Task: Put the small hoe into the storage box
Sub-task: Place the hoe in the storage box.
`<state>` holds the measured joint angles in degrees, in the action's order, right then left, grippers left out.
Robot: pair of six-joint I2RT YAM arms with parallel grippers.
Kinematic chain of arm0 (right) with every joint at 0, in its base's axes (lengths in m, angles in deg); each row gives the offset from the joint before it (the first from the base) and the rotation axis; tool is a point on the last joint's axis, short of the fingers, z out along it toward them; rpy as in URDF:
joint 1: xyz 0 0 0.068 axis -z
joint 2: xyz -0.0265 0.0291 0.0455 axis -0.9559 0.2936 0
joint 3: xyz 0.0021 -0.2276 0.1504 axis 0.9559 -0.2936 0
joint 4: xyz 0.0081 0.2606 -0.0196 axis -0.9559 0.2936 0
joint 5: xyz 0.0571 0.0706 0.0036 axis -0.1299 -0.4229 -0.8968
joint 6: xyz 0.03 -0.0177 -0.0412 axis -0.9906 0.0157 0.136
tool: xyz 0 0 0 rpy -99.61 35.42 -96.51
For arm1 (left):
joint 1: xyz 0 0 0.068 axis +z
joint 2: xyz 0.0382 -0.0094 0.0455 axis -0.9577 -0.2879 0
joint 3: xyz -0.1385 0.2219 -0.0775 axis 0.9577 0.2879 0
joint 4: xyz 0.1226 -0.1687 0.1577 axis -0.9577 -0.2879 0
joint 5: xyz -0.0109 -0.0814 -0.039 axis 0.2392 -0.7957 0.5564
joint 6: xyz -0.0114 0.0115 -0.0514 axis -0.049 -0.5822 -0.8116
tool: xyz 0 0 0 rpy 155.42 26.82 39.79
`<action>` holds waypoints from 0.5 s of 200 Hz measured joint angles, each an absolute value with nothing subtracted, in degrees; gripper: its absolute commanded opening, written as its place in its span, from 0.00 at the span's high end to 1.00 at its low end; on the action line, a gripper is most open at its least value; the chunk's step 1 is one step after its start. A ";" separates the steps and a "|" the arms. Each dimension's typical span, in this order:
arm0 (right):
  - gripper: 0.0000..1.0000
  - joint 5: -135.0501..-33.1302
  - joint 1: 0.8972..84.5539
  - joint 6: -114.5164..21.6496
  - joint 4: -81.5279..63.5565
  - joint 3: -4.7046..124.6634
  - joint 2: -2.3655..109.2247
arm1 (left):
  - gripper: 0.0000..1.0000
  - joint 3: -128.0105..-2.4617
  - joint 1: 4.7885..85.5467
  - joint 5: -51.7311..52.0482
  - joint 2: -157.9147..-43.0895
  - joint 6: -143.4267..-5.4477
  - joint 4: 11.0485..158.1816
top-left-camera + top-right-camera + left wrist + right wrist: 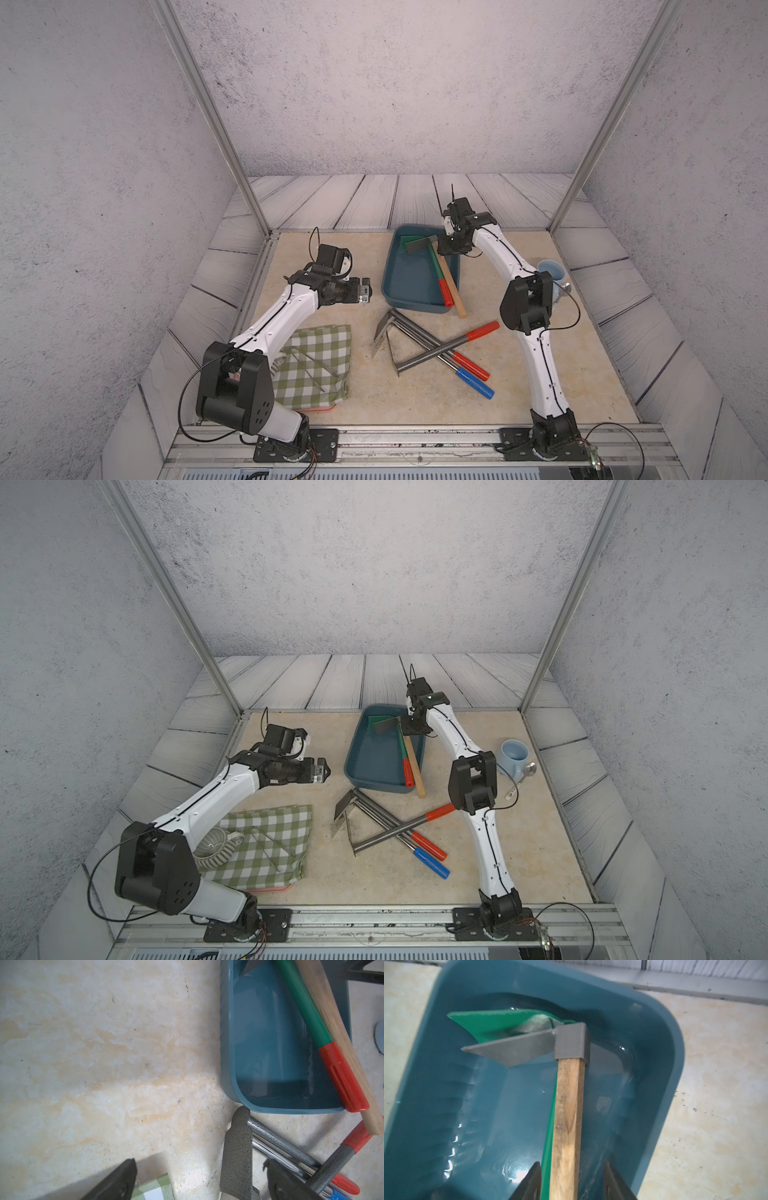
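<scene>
The small hoe (451,286), with a wooden handle and a grey metal head, lies in the dark teal storage box (388,270). Its head is at the far end and its handle end overhangs the near rim. My right gripper (572,1182) hovers over the box, open. The hoe's handle (568,1115) runs between its fingers with a gap on each side. In both top views the right gripper (409,727) sits by the hoe's head. My left gripper (199,1184) is open and holds nothing, above the table left of the box (226,1032).
A green tool with a red grip (440,274) lies in the box beside the hoe. Several grey metal tools with red and blue grips (432,349) are piled in front of the box. A green checked cloth (320,365) lies near left. A light blue mug (513,756) stands right.
</scene>
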<state>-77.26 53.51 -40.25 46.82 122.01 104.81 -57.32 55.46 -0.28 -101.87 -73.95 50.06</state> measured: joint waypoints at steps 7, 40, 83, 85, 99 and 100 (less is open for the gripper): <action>0.50 -77.50 53.51 -40.36 46.75 122.01 104.53 | 0.00 -57.32 55.46 -0.28 -101.87 -73.95 50.06; 0.50 -78.22 53.49 -40.62 46.90 121.64 104.42 | 0.00 -57.32 55.46 -0.28 -101.87 -73.95 50.06; 0.50 -78.64 53.33 -40.86 47.21 120.24 104.42 | 0.00 -57.32 55.46 -0.28 -101.87 -73.95 50.06; 0.50 -78.64 53.33 -40.88 47.23 120.17 104.42 | 0.00 -57.32 55.46 -0.28 -101.87 -73.95 50.06; 0.52 -78.70 53.31 -40.99 47.27 119.80 104.44 | 0.00 -57.32 55.46 -0.28 -101.87 -73.95 50.06; 0.52 -78.72 53.29 -40.99 47.30 119.78 104.44 | 0.00 -57.32 55.46 -0.28 -101.87 -73.95 50.06</action>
<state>-78.72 53.29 -40.99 47.30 119.78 104.44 -57.32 55.46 -0.28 -101.87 -73.95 50.06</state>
